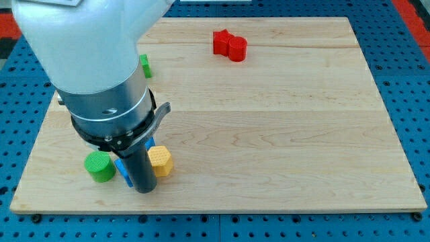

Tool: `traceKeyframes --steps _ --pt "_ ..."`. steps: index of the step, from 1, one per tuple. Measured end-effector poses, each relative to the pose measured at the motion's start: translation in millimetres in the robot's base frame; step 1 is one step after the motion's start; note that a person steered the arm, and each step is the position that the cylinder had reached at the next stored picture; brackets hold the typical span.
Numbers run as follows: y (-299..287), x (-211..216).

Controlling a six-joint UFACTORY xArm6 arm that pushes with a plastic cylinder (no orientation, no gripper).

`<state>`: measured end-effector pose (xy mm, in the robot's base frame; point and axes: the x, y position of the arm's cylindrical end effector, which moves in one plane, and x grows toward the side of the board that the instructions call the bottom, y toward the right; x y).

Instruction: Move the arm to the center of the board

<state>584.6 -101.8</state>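
My dark rod comes down from the big white and grey arm at the view's left, and my tip (pixel 145 190) rests near the board's bottom left edge. A yellow hexagonal block (pixel 161 161) touches the rod on its right. A blue block (pixel 123 171) shows only as thin slivers on the rod's left and right, mostly hidden. A green cylinder (pixel 99 167) stands further left. Another green block (pixel 144 66) peeks out behind the arm at the upper left. A red block (pixel 230 45) of lobed shape lies near the top centre.
The wooden board (pixel 282 128) lies on a blue perforated table (pixel 413 81). The arm's body hides much of the board's left side.
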Motion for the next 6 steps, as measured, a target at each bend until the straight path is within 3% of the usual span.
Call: traceKeyframes --steps 2,4,6 --pt "70.7 -14.6" --pt "116.7 -106.7" --pt "116.6 -199.1"
